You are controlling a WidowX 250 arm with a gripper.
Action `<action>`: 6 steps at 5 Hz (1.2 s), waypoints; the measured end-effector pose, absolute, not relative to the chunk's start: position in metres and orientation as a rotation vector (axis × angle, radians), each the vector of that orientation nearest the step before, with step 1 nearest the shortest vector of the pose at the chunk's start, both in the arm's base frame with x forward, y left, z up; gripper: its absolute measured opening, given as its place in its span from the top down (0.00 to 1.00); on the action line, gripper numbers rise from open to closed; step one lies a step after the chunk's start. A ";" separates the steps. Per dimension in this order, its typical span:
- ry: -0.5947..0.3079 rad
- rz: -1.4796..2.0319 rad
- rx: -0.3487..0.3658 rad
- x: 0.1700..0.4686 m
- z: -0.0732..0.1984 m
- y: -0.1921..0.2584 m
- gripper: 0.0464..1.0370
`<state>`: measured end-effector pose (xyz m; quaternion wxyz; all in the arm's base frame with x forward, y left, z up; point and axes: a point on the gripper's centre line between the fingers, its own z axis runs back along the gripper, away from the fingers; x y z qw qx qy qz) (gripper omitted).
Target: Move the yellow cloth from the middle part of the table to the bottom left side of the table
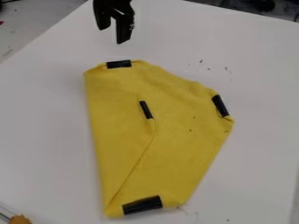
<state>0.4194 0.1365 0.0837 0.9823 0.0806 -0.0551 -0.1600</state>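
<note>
Camera view: cloth [175, 148] longest roughly up-down.

Black two-finger gripper [112, 36]: hanging up at the top edge, left of centre, pointing down!
Fingers [123, 33]: parted, gap showing, right-hand tip lower in view.

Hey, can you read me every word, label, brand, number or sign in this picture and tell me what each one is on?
There are none that can be read.
Cloth: no text seen; its black strips look plain.
Tool: tiny pale marks, too small to tell whether they are writing.
Table: no text, just dark specks.
</note>
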 end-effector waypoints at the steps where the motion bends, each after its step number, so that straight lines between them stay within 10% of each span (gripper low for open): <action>1: -0.070 -0.316 0.142 0.416 0.064 0.135 0.04; 6: -0.079 0.002 0.059 0.360 0.038 0.029 0.04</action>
